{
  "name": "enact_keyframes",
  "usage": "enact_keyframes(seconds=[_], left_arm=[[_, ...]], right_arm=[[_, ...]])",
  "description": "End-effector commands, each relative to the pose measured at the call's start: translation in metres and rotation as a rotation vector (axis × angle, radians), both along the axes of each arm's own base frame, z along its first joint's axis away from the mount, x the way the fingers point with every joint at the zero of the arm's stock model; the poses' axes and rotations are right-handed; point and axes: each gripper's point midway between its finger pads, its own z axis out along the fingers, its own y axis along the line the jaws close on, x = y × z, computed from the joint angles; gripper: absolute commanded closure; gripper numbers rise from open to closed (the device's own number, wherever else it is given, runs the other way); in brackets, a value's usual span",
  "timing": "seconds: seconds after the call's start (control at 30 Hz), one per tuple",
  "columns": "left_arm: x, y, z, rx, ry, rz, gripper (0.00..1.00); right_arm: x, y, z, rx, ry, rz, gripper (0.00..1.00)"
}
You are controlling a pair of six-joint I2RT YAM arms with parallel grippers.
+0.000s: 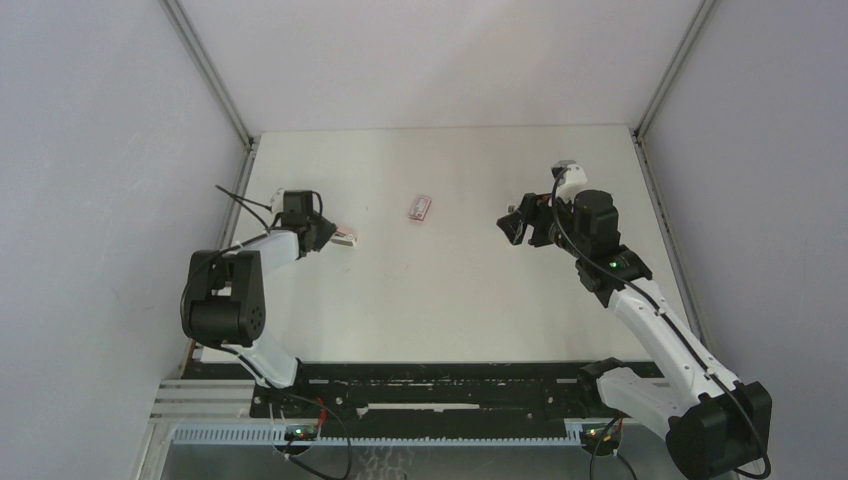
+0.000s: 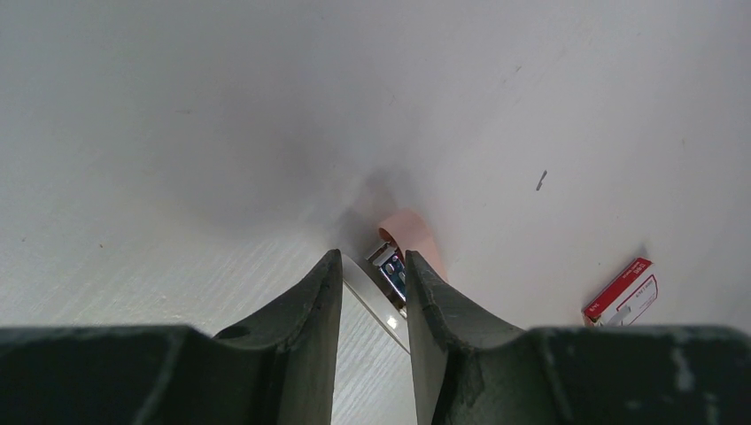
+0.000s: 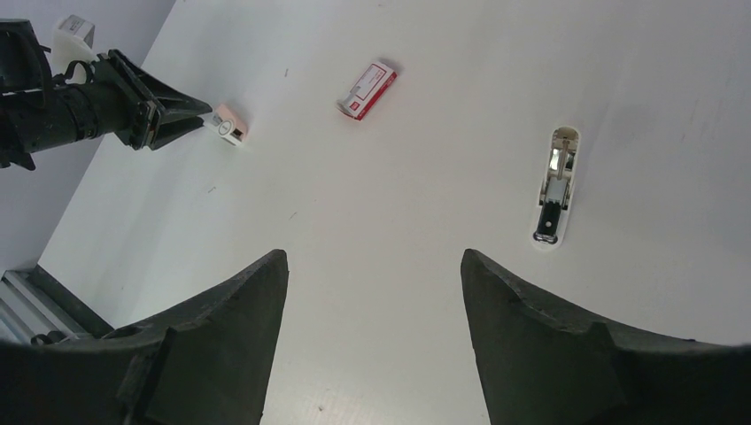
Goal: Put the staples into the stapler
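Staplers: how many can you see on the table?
2. A pink-and-white mini stapler lies at the jaws of the left gripper; a white stapler lies on the table ahead of the right gripper. Others may be hidden.

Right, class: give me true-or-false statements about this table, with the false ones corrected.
1. The right fingers stand wide apart with nothing between them. True.
2. The left fingers are at the staple box. False: they flank the end of the pink stapler; the box lies apart, touched by neither arm.
3. Two staplers are on the table. True: the pink one and a white stapler.
4. The white stapler is held in the right fingers. False: it lies on the table, clear of them.
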Motion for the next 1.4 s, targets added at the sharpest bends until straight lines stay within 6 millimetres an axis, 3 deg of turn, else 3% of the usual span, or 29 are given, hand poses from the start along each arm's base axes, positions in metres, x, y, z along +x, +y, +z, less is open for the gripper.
enact_keyframes(seconds=[0.0,0.27,0.47,0.6,0.83,0.9,1.1,1.37], left_arm=[[0.001,-0.003,0.001,-0.021,-0.025,0.004,0.64],[-0.011,-0.006,-0.002,-0.018,-0.018,0.001,0.59],[-0.008,-0.011,-0.002,-0.027,-0.018,-0.014,0.65],[-0.005,-0.016,-0.003,-0.03,-0.017,-0.026,0.71],[0.0,-0.032,0.006,0.002,-0.051,-0.107,0.97],[0.0,-0.041,0.011,0.022,-0.065,-0.15,1.0],[-0.011,-0.059,0.016,0.097,-0.05,-0.256,1.0],[-0.027,-0.066,-0.003,0.19,0.08,-0.352,0.91]], right_arm=[[0.002,0.004,0.01,0.029,-0.028,0.004,0.3],[0.0,0.004,0.011,0.039,-0.034,0.002,0.3],[0.0,0.003,0.011,0.042,-0.031,-0.002,0.3],[-0.001,0.002,0.013,0.044,-0.037,-0.008,0.3],[-0.004,0.001,0.016,0.049,-0.048,-0.01,0.3],[-0.004,0.001,0.015,0.048,-0.045,-0.011,0.3],[-0.004,0.002,0.007,0.049,-0.018,-0.011,0.3],[-0.003,0.008,-0.002,0.066,0.014,-0.004,0.3]])
